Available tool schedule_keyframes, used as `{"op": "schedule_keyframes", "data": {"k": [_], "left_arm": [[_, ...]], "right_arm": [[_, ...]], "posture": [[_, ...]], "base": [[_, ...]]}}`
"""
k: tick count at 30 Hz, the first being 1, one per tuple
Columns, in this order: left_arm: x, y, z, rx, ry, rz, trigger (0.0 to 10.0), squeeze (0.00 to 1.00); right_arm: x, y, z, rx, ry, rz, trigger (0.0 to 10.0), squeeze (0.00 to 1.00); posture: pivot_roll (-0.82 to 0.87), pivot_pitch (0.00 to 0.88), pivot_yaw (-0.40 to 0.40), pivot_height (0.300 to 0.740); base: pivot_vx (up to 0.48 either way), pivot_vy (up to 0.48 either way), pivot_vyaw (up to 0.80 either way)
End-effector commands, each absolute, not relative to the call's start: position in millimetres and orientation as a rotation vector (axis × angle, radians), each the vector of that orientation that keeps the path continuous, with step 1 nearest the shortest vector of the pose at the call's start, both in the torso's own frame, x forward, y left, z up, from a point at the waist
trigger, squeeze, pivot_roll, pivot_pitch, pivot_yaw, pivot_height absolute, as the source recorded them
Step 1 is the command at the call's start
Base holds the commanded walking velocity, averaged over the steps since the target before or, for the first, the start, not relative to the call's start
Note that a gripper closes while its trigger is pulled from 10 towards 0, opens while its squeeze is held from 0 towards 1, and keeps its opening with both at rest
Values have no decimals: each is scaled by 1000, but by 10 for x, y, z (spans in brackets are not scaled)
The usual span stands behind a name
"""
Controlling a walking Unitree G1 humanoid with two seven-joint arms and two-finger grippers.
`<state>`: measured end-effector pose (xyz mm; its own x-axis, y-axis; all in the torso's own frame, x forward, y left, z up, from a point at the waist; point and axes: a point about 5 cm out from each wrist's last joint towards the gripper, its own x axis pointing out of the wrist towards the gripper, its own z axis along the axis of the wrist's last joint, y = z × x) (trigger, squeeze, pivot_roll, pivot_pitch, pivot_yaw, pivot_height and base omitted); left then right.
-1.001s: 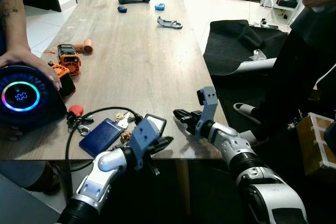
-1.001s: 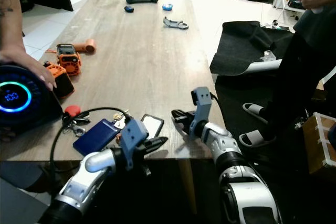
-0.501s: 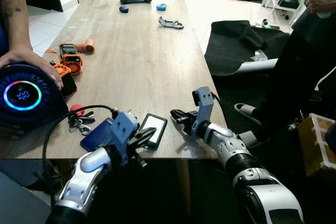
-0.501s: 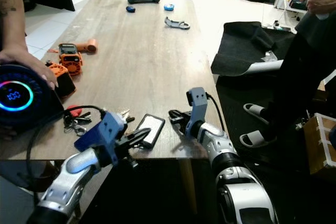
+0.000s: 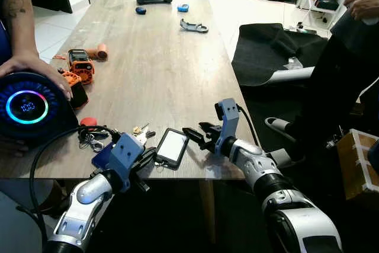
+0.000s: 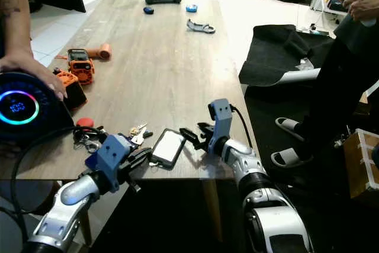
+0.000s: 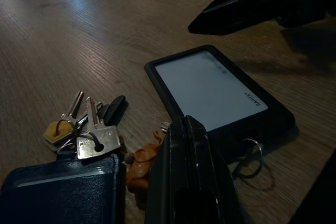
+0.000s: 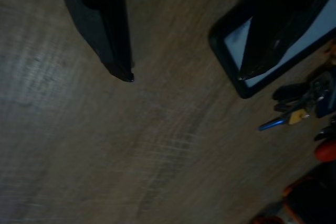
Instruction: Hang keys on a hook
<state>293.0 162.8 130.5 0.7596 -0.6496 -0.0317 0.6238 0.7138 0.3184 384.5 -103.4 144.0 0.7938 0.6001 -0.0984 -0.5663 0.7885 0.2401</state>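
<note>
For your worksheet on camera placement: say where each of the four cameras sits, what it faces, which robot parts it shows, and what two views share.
Left eye: head, looking down at the table; both arms.
Right eye: same scene, shifted sideways.
Left wrist: along the left gripper, at the keys and card holder.
Right wrist: along the right gripper, at the wood.
Shared: both wrist views show card holder and keys.

Silver jointed arms, blue wrist blocks, a black cable, each claw with long black fingers.
</note>
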Motion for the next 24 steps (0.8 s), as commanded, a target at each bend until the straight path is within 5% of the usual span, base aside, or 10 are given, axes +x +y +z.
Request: {"op": "schedule_keyframes", "data": {"k": [1, 24], "left_arm": [[2887, 1671, 1248, 360, -52, -725, 10000, 0], [2829, 1176, 1108, 367, -33, -878, 10000, 0]], "right_arm": [[3817, -1076, 1319, 219, 225, 600, 10000, 8], [3839, -966, 1368, 269, 254, 623, 10000, 0]], "posture": [[86, 157, -60, 740], [84, 159, -58, 740]], "base": [[0, 0, 0], [0, 0, 0]]}}
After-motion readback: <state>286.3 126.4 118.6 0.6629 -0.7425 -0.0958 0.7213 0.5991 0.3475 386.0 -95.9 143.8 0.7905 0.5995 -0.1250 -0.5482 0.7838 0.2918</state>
